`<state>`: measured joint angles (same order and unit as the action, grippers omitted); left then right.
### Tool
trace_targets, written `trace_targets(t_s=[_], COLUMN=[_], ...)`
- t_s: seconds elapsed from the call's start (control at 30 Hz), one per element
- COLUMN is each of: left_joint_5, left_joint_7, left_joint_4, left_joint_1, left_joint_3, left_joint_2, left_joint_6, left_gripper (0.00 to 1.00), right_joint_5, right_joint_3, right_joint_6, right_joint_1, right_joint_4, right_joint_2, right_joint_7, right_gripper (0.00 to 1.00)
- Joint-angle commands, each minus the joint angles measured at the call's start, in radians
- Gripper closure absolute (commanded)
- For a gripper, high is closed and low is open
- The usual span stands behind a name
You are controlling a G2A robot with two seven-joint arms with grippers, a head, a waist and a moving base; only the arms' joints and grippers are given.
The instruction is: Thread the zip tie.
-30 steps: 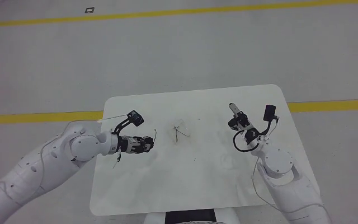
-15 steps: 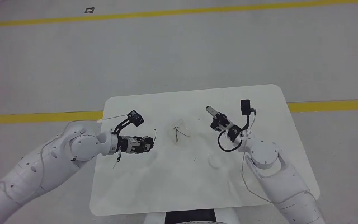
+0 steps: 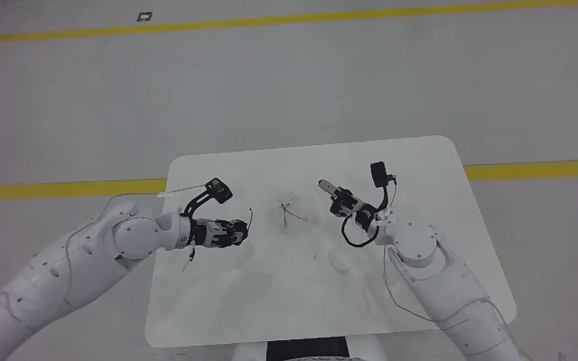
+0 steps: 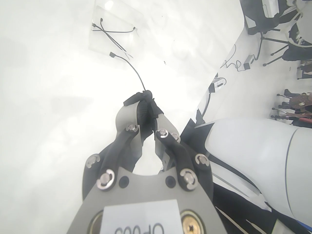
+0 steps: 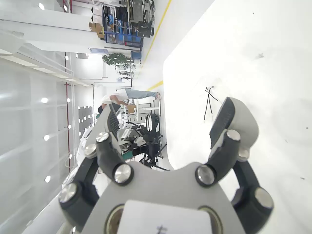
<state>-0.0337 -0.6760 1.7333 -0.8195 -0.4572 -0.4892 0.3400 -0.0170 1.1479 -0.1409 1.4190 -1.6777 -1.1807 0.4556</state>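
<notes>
My left gripper [image 4: 145,98] is shut on the tail of a thin black zip tie [image 4: 132,68]. The tie curves away from the fingertips, and its square head hangs free well above the white table [image 3: 271,298]. In the top view this gripper [image 3: 239,231] sits left of the table's middle, with the held zip tie [image 3: 249,217] sticking up from it. My right gripper [image 5: 168,114] is open with nothing between its fingers. From above, the right gripper [image 3: 327,188] hovers just right of the loose zip ties [image 3: 289,214] at the table's centre.
The loose zip ties [image 4: 109,34] lie crossed on a clear flat sheet [image 4: 97,5]; the right wrist view has these ties [image 5: 209,101] a little beyond the open fingers. The table's far edge [image 5: 163,79] runs well behind them. Bare table surface lies toward the front.
The right arm has swung left from the table's right side toward the centre, ending near the loose ties. The left arm has kept still with its zip tie.
</notes>
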Motion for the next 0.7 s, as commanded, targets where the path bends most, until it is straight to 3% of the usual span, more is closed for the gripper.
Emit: trace_targets(t_s=[0.0,0.33,0.4,0.67], left_joint_5=[0.000,0.000,0.000,0.000], left_joint_7=[0.000,0.000,0.000,0.000], left_joint_4=[0.000,0.000,0.000,0.000], left_joint_1=[0.000,0.000,0.000,0.000], left_joint_3=[0.000,0.000,0.000,0.000], left_joint_2=[0.000,0.000,0.000,0.000], left_joint_6=[0.000,0.000,0.000,0.000], left_gripper=[1.00,1.00,1.00,1.00], right_joint_5=[0.002,-0.011,-0.011,-0.011], right_joint_3=[-0.021,-0.137,-0.140,-0.140], right_joint_6=[0.004,-0.008,0.019,0.019], right_joint_1=[-0.033,-0.138,-0.140,-0.140], right_joint_4=[0.027,0.144,0.142,0.142], right_joint_2=[-0.003,-0.026,-0.026,-0.026], right_joint_7=[0.036,0.162,0.177,0.177], right_gripper=[0.00,0.00,0.00,0.00])
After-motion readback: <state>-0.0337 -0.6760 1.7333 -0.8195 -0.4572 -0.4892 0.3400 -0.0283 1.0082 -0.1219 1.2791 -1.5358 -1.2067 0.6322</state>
